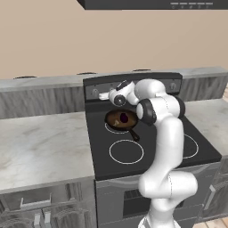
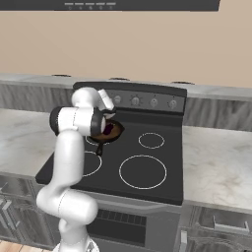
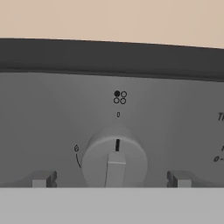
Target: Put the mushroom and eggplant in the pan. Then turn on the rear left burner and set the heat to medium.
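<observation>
Grey rigid knob (image 3: 114, 162) sits at lower centre of the hand view, pointer at 0, gripper (image 3: 110, 179) spread wide on both sides; likely stiff and smooth, best pinched across its raised rib; eggplant (image 1: 124, 118) lies in pan (image 1: 114, 123).

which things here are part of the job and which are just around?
In the job:
pan on the rear left burner
eggplant and mushroom, both in the pan
knob the open gripper faces

Just around:
other three burners
other knobs
counters
hood
</observation>
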Tool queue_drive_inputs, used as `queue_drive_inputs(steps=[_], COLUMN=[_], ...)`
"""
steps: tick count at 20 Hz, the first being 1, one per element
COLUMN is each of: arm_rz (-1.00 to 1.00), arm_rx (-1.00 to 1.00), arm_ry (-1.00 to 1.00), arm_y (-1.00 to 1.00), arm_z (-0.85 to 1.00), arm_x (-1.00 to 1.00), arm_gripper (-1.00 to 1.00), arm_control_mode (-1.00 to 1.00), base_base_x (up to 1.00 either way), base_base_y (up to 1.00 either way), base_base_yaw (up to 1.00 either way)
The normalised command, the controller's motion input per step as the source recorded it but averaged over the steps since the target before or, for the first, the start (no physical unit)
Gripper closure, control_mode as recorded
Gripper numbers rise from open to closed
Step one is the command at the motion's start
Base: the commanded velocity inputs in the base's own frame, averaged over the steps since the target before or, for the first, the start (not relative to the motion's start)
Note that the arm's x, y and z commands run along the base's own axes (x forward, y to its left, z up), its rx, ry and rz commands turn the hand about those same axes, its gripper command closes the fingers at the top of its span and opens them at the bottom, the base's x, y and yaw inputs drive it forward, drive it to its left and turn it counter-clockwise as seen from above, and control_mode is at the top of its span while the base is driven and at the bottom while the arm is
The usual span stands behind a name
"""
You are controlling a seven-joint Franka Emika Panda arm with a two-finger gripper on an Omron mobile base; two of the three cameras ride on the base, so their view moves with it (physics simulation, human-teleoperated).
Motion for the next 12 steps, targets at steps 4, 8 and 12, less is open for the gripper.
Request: queue_drive_inputs(steps=[4, 8, 12], arm_rz=[0.00, 0.00, 0.00], arm_rx=[0.00, 0.00, 0.00], arm_ry=[0.00, 0.00, 0.00], arm_y=[0.00, 0.00, 0.00], arm_z=[0.00, 0.00, 0.00], arm_x=[0.12, 0.05, 0.00], arm_gripper=[-1.00, -1.00, 1.00], arm_control_mode=[-1.00, -1.00, -1.00], base_base_x=[0.00, 0.00, 0.00], base_base_y=[0.00, 0.00, 0.00], base_base_yaw=[0.00, 0.00, 0.00])
